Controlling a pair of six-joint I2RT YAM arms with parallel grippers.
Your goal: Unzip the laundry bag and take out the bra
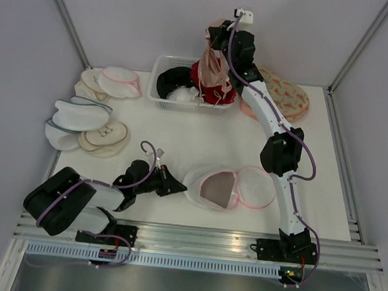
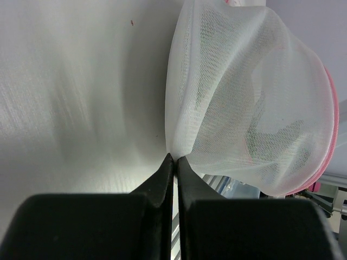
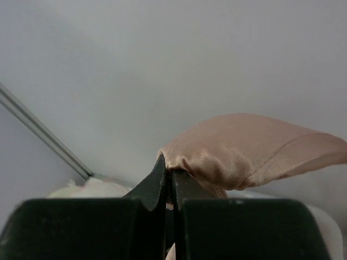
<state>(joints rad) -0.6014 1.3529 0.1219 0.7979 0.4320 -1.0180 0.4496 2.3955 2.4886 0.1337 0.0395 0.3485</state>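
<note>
White mesh at the edge of the laundry bag (image 1: 255, 189) is pinched in the clenched jaws of the left arm (image 1: 136, 178), the pink-trimmed bag lying open on the worktop (image 1: 181, 141) between the two arms. Farther right, at the back, the peach satin bra (image 1: 213, 65) is held up over the white basket (image 1: 184, 106), grasped in the shut jaws of the right arm (image 1: 276, 150).

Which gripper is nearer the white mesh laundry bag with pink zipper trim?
Left. Left gripper pinches the edge of the white mesh laundry bag; the right gripper holds a beige satin bra above the white basket.
</note>
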